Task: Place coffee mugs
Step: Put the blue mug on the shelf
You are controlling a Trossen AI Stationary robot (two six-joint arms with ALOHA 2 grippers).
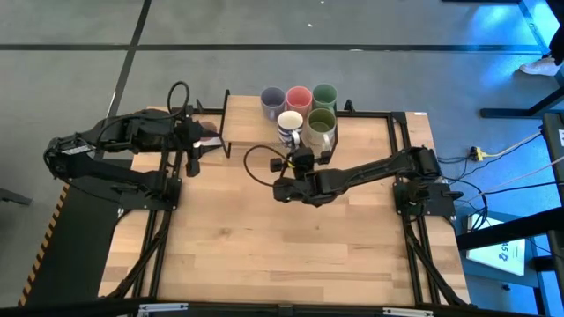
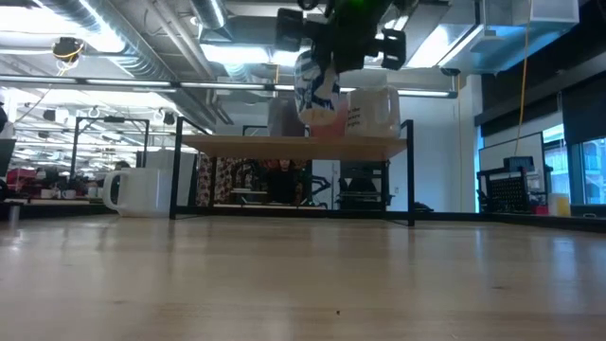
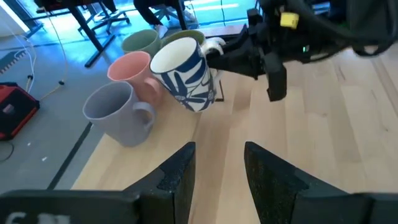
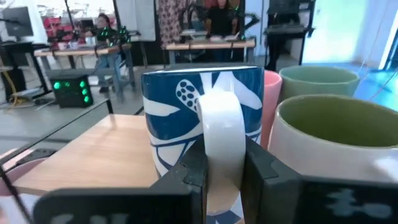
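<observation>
Clearly the white ceramic mug with the blue leaf pattern (image 4: 199, 118) is a stiff, glazed, breakable thing, light enough but slick, and I judge its looped handle the only sure hold. My right gripper (image 4: 221, 171) has its fingers pinched on that handle, and the mug hangs tilted just above the raised wooden shelf (image 1: 238, 123) at the far edge of the table; whether its base touches the wood I cannot tell. Just beside it on the right stands the olive-green-lined mug with a white outside (image 1: 321, 125), almost touching, so any swing could knock ceramic against ceramic. Behind them, farther off, sit the purple-blue mug (image 1: 272, 99), the coral pink mug (image 1: 298, 97) and the green mug (image 1: 324, 95) in a tight row, leaving little room. A plain white mug (image 2: 140, 192) shows far left in the low view. My left gripper (image 3: 214, 171) waits at the far left of the table, fingers spread, holding nothing.
</observation>
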